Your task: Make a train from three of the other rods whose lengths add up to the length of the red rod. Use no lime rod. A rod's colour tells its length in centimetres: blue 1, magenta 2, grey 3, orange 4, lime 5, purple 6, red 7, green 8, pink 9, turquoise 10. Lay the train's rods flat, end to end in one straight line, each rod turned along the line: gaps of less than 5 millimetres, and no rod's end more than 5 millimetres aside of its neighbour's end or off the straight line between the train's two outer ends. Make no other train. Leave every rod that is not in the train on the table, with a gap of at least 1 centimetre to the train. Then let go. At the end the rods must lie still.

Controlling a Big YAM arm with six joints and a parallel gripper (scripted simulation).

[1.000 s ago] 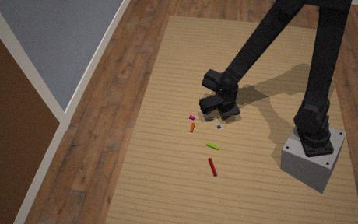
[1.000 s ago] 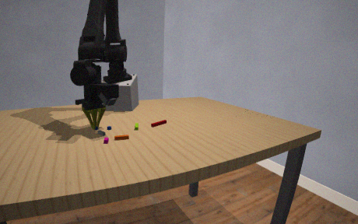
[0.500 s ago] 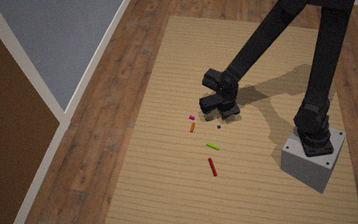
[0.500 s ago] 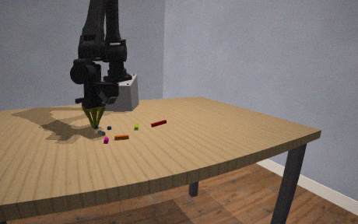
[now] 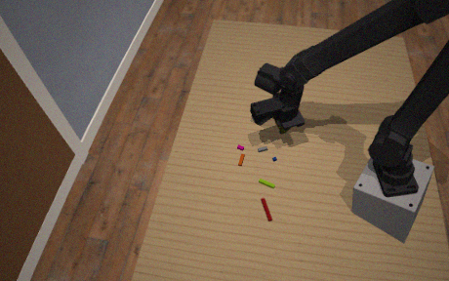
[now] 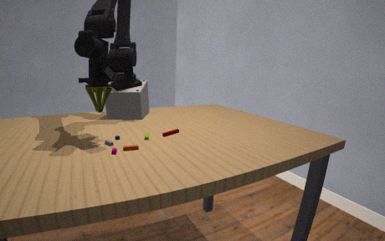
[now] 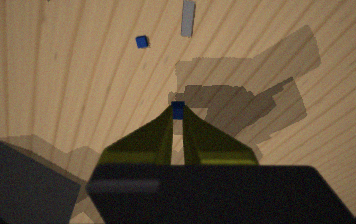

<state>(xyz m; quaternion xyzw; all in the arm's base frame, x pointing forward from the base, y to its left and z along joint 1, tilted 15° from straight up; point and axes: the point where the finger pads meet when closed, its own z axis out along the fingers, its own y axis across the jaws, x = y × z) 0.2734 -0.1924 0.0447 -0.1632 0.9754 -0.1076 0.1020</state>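
My gripper [image 7: 177,112] is shut on a small blue rod [image 7: 177,110] and holds it well above the table; it also shows in the exterior view [image 6: 100,109] and the top view [image 5: 282,128]. A second blue rod [image 5: 274,159] lies on the table, with a grey rod [image 5: 263,149] beside it; both show in the wrist view, blue [image 7: 142,42] and grey [image 7: 188,18]. A magenta rod [image 5: 240,147] lies just above an orange rod [image 5: 241,159]. A lime rod [image 5: 266,183] and the red rod [image 5: 265,209] lie nearer the front, apart from the others.
The arm's grey base block [image 5: 392,195] stands on the table at the right. The table's edges lie far from the rods.
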